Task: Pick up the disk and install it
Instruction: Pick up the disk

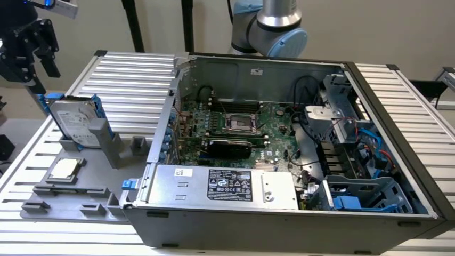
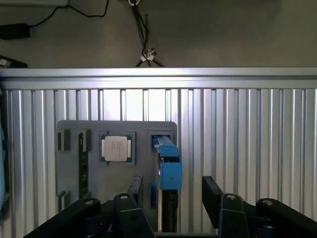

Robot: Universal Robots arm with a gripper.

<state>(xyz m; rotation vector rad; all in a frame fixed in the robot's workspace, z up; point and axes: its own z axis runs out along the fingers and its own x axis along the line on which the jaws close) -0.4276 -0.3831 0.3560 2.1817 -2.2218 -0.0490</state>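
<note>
The disk (image 1: 73, 121) stands on edge in a slot of the grey holder tray (image 1: 71, 194) at the exterior view's left. It is silver-grey with blue rails. In the wrist view the disk (image 2: 168, 168) appears edge-on, its blue rail facing the camera. My gripper (image 1: 32, 58) hangs a short way above the disk and is open. In the wrist view my gripper (image 2: 173, 196) has its black fingers (image 2: 134, 191) spread to either side of the disk's line, touching nothing.
An open computer case (image 1: 284, 64) fills the middle, with a motherboard (image 1: 235, 125), a silver power supply (image 1: 227, 184) and a blue-edged drive cage (image 1: 363, 194) at the near right. A small square chip (image 1: 64, 169) lies on the tray. The table (image 1: 135, 69) is ribbed aluminium.
</note>
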